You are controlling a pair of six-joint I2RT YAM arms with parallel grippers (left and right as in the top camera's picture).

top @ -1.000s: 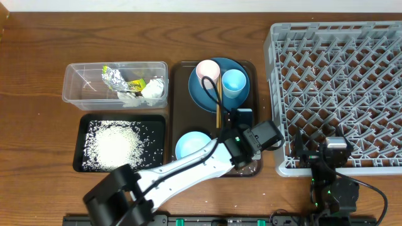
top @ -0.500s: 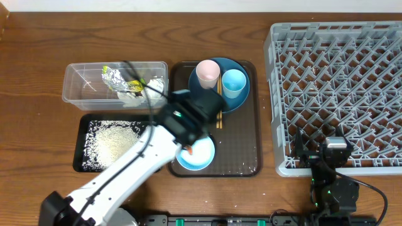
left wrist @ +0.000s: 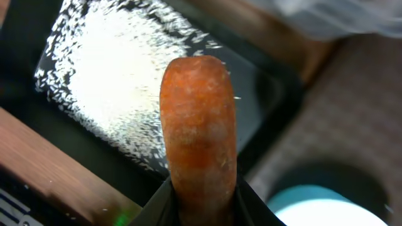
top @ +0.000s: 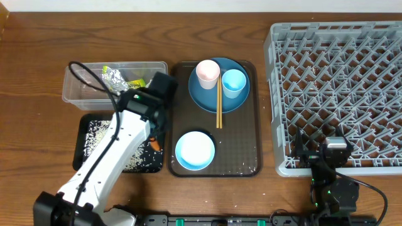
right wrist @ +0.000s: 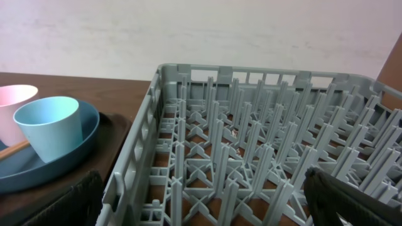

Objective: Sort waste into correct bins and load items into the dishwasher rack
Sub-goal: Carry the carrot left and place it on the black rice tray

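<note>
My left gripper is shut on a small orange carrot, which sticks up between its fingers. It hangs over the right edge of the black tray that holds loose white rice. Behind it, the clear tub contains silver foil and a yellow-green wrapper. The dark-blue plate carries a pink cup, a light-blue cup and chopsticks. A pale-blue bowl sits in front. My right gripper stands open at the grey rack's front edge.
The plate and bowl rest on a brown serving tray between the bins and the rack. My left arm lies diagonally across the black tray. Bare wooden table runs along the far side and the left.
My left arm has swung left from the serving tray's front right, over the bowl, to the black tray's right edge, still gripping the carrot. The right arm has not moved.
</note>
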